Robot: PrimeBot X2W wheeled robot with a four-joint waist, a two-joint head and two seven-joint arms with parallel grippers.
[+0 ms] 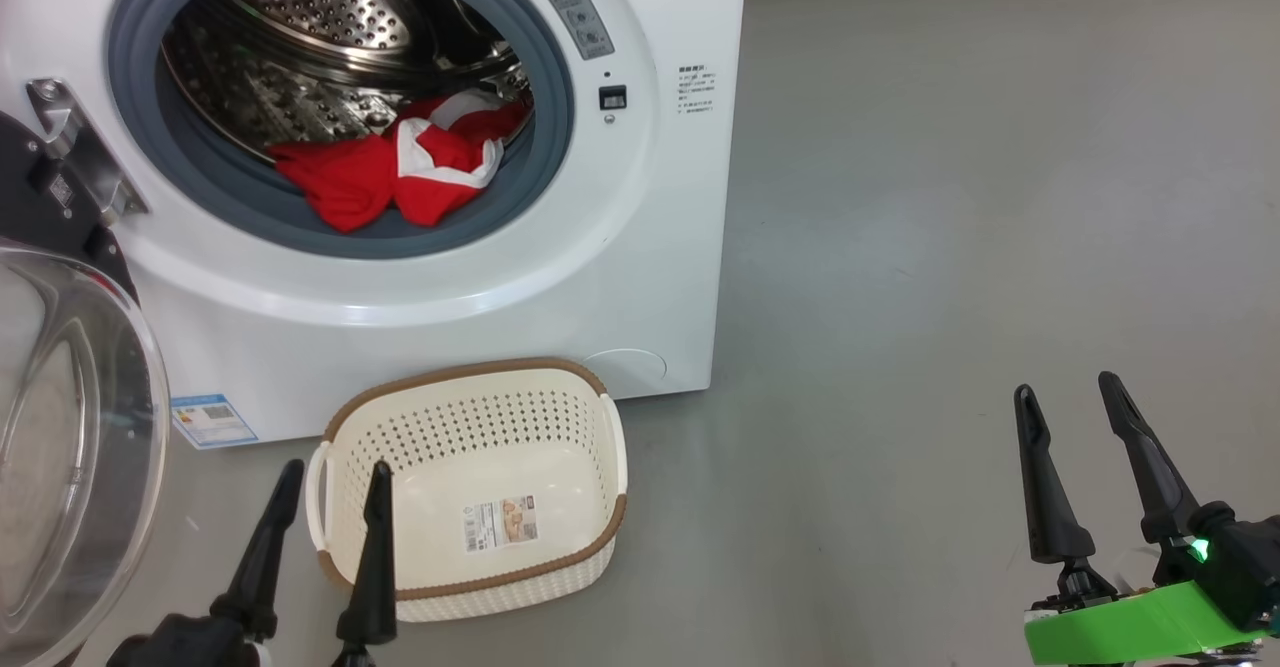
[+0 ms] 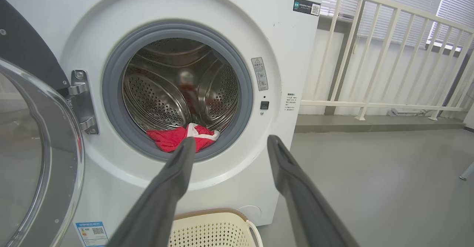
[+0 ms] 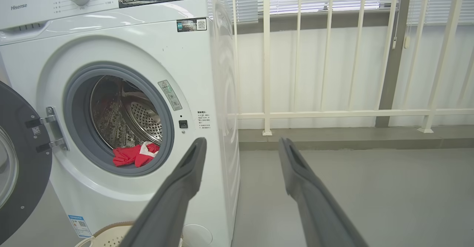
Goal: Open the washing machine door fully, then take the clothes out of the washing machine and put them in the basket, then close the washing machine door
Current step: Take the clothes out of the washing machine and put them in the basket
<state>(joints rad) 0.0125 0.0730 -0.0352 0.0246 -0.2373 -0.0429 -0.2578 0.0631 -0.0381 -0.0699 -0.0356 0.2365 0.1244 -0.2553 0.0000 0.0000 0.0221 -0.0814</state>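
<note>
Closest in, the left end effector (image 1: 335, 469) hovers at the near-left corner of the basket (image 1: 470, 372), its two fingers spread wide and holding nothing. The right end effector (image 1: 1068, 387) hangs well off to the right above bare floor (image 1: 950, 247), equally wide and empty. The basket sits on the floor just in front of the washing machine (image 1: 450, 317), with only a sticker (image 1: 500, 524) inside. To the left, the door (image 1: 70, 427) stands swung out, so the opening step looks done. Farther back, the clothes (image 1: 400, 172) lie in a red heap at the front of the drum (image 1: 300, 37), draped over the grey seal (image 1: 540, 147). Unloading is the step in hand, not yet begun. The next move calls for reaching into the drum mouth, closing on the heap, lifting it clear of the seal and lowering it into the basket.
</note>
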